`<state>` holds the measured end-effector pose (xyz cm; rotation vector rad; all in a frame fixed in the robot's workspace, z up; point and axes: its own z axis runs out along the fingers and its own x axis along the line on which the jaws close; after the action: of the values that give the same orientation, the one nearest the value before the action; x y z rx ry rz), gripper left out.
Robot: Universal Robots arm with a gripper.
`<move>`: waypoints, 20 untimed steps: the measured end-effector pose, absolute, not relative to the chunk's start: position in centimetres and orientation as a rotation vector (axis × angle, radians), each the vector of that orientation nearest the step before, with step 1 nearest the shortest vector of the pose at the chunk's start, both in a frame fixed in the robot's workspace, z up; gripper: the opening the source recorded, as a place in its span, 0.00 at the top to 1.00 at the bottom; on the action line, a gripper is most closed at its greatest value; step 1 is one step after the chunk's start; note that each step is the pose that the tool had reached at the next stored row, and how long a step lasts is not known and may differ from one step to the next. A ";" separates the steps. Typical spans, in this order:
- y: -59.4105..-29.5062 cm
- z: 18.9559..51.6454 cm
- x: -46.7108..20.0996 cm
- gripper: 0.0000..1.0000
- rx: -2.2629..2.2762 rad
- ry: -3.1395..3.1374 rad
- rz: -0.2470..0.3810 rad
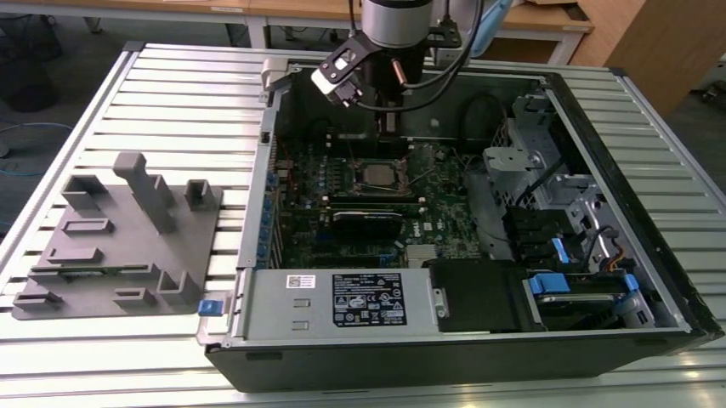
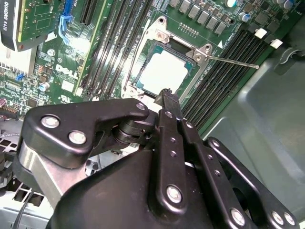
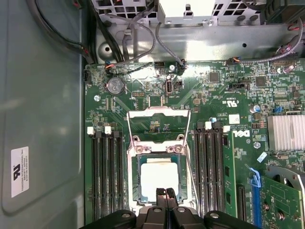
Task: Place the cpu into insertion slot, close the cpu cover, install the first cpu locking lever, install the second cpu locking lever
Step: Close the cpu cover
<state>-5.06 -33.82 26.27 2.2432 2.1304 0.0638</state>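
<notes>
currently step one is judged done: the cpu (image 3: 159, 179) is seen seated flat in the insertion slot (image 3: 134, 183), silver face up, with the socket rim visible round it in the first wrist view. the cpu cover (image 3: 158, 113) is not closed. it is seen swung up off the socket, and green motherboard (image 3: 228, 95) is visible through its cut-out. no locking lever is judged latched: one thin lever rod (image 2: 233, 62) is seen sticking out free across the memory slots in the second wrist view. so three steps are judged left: cover, first lever, second lever.

claw (image 3: 166, 193): the fingertips are pressed together and nothing is pinched between them. the tips are pointed down at the chip, near and over one edge of it. whether anything is touched can't be told.

in the exterior view the socket is found at frame centre, slightly up, inside the open pc case (image 1: 635, 280). the claw's body is seen at top centre, roughly over the socket and well apart from the grey fixture tray (image 1: 114, 246) at the left of the frame.
</notes>
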 end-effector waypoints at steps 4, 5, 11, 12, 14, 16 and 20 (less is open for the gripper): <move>-33.8 26.3 -5.1 0.89 2.243 2.130 0.064; -33.8 26.3 -5.1 0.89 2.243 2.130 0.064; -33.8 26.7 -5.1 0.89 2.243 2.130 0.064; -33.8 26.8 -5.1 0.89 2.243 2.130 0.064; -33.8 26.9 -5.1 0.89 2.243 2.130 0.064; -33.8 26.9 -5.1 0.89 2.243 2.130 0.064; -33.8 27.0 -5.1 0.89 2.243 2.130 0.064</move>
<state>-5.06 -33.82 26.96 2.2432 2.1304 0.0638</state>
